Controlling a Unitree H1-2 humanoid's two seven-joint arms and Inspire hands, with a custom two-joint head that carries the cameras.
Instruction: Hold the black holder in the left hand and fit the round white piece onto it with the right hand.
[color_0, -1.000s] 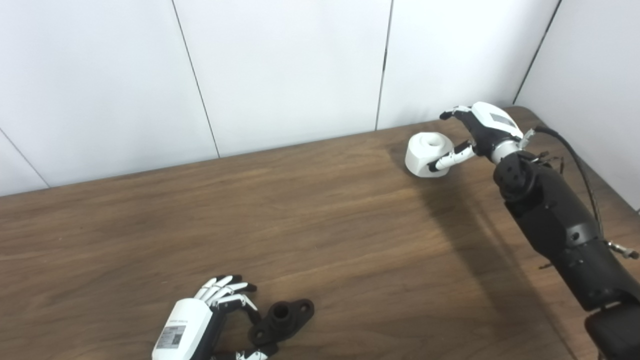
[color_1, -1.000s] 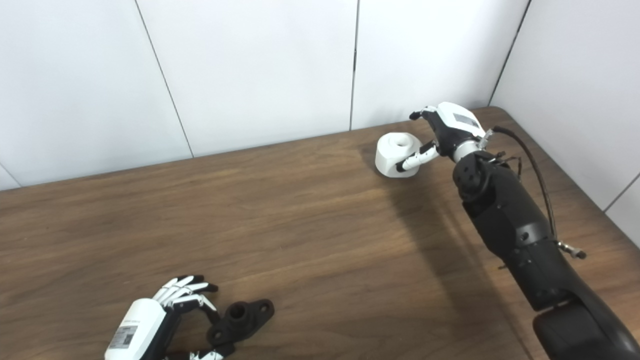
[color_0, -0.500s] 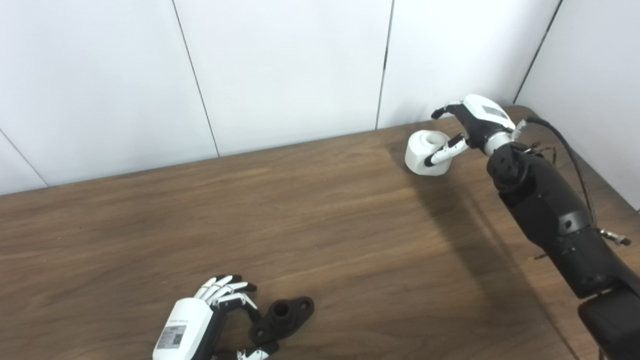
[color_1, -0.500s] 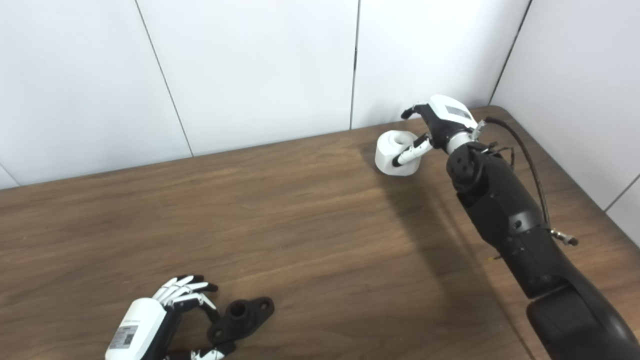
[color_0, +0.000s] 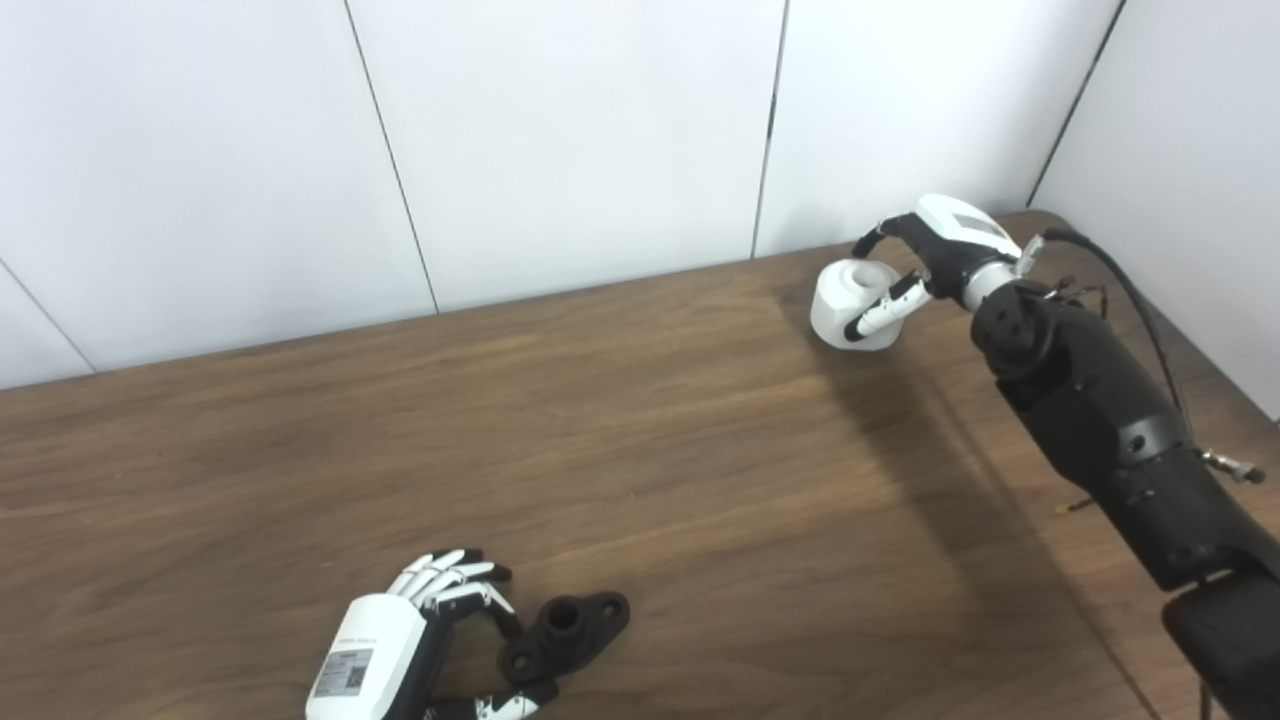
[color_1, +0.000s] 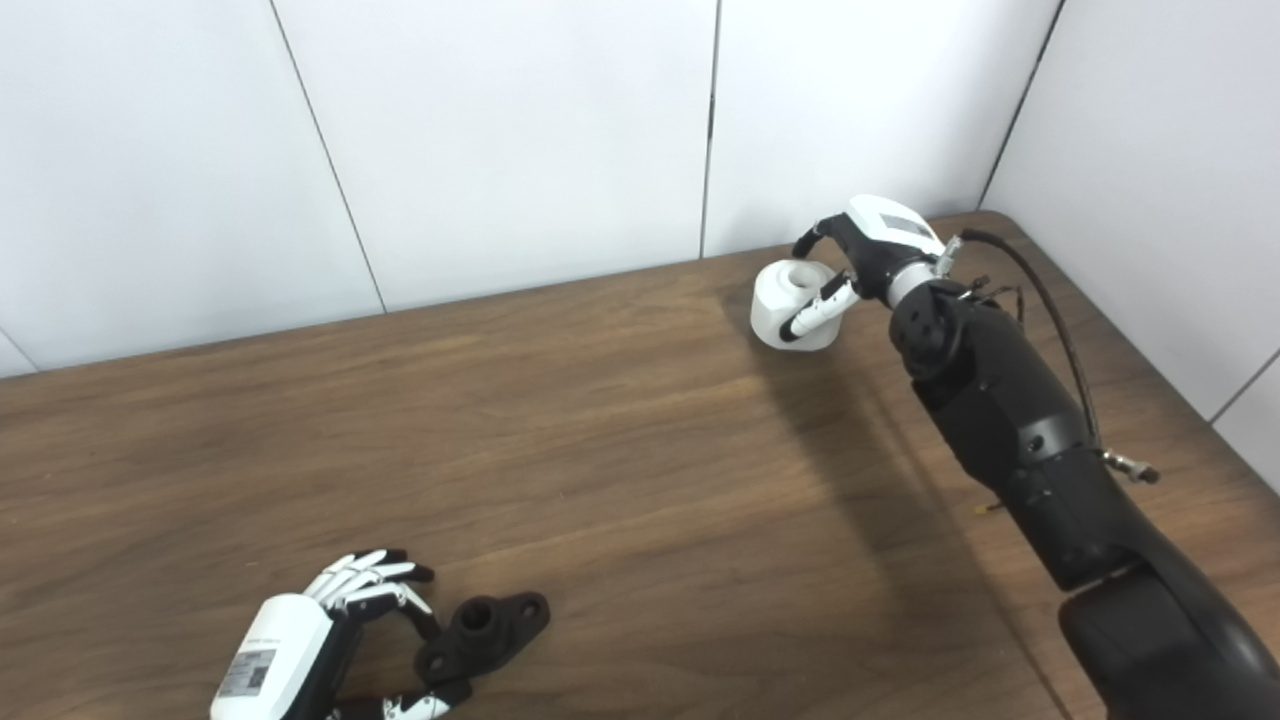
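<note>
The black holder (color_0: 567, 629) lies flat on the wooden table (color_0: 640, 480) at the near left. My left hand (color_0: 400, 650) rests beside it, open, with fingers (color_0: 462, 582) arched over the holder's left end and the thumb just below that end. At the far right stands the round white piece (color_0: 850, 303), a short cylinder with a hollow top. My right hand (color_0: 925, 255) is shut on it, thumb across its front and fingers curled down over its back rim. The piece still rests on the table.
White wall panels (color_0: 560, 140) rise right behind the table's back edge and along the right side. The right arm (color_0: 1090, 420) stretches along the table's right edge with a cable (color_0: 1150, 320) looping beside it.
My right hand has shifted slightly left over the white piece and its fingers have curled down around it. The left hand and black holder have barely moved.
</note>
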